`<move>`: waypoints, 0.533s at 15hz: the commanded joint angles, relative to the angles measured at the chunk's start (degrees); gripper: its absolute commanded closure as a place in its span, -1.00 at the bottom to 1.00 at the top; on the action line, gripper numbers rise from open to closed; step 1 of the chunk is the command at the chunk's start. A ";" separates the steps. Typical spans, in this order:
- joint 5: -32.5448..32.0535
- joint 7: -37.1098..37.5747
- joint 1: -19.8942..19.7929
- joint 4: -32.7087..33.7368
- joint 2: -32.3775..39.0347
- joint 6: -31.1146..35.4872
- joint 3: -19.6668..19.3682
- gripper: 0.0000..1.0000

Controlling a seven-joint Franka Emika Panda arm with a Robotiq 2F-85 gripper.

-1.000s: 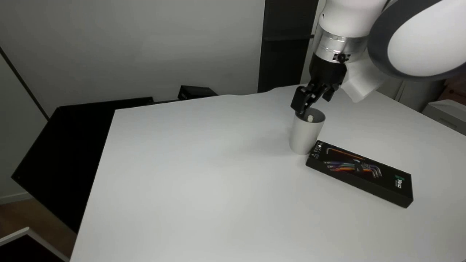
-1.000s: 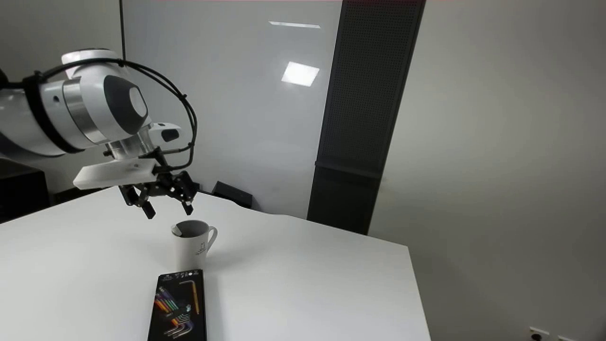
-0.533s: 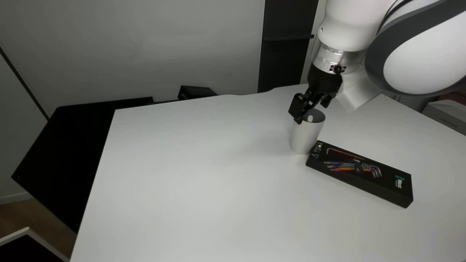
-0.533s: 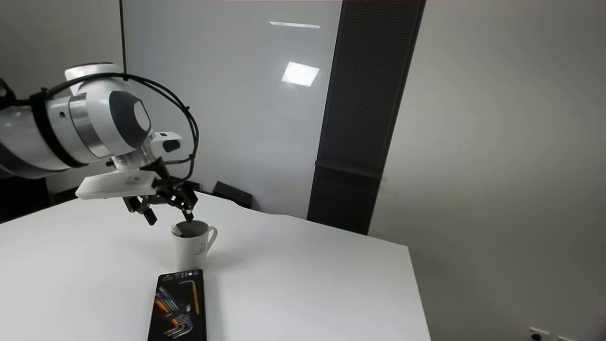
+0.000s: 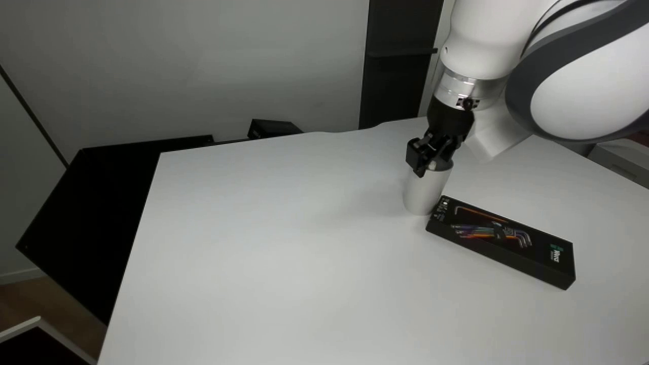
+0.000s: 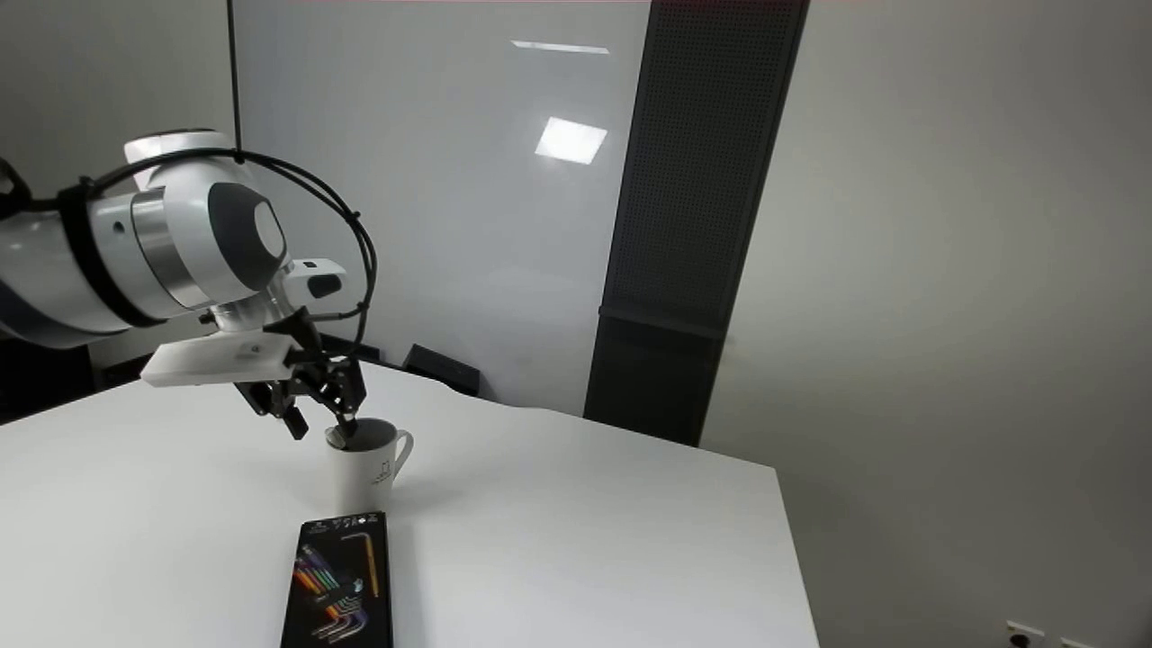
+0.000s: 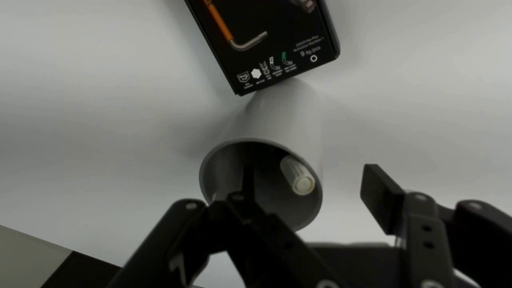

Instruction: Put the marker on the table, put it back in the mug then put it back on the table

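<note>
The white mug (image 5: 425,195) stands upright on the table, also in an exterior view (image 6: 362,481) and the wrist view (image 7: 288,116). The marker (image 7: 298,176) is inside it, leaning on the wall, its pale end up near the rim; the end shows in both exterior views (image 5: 432,166) (image 6: 336,438). My gripper (image 7: 308,188) is open and low over the mug, seen in both exterior views (image 5: 434,165) (image 6: 322,432). In the wrist view one finger reaches over the mug's mouth and the other is outside the rim, with the marker between them. The marker's lower part is hidden.
A black box with hex key pictures (image 5: 502,243) lies beside the mug, close to its base. The mug's handle (image 6: 405,450) points away from the gripper. The white table (image 5: 284,243) has a small dark box (image 5: 274,128) beyond its back edge.
My gripper has moved down to the mug's rim. Its fingertips look closer together in the exterior views. The mug, marker and black box have not moved.
</note>
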 commanded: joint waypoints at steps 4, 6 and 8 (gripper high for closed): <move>0.17 2.77 0.42 -0.17 -0.08 0.55 -0.64 0.49; 0.52 2.67 0.26 -0.09 -0.16 0.30 -0.53 0.73; 1.45 2.05 -0.05 0.33 -0.38 -0.76 -0.25 0.96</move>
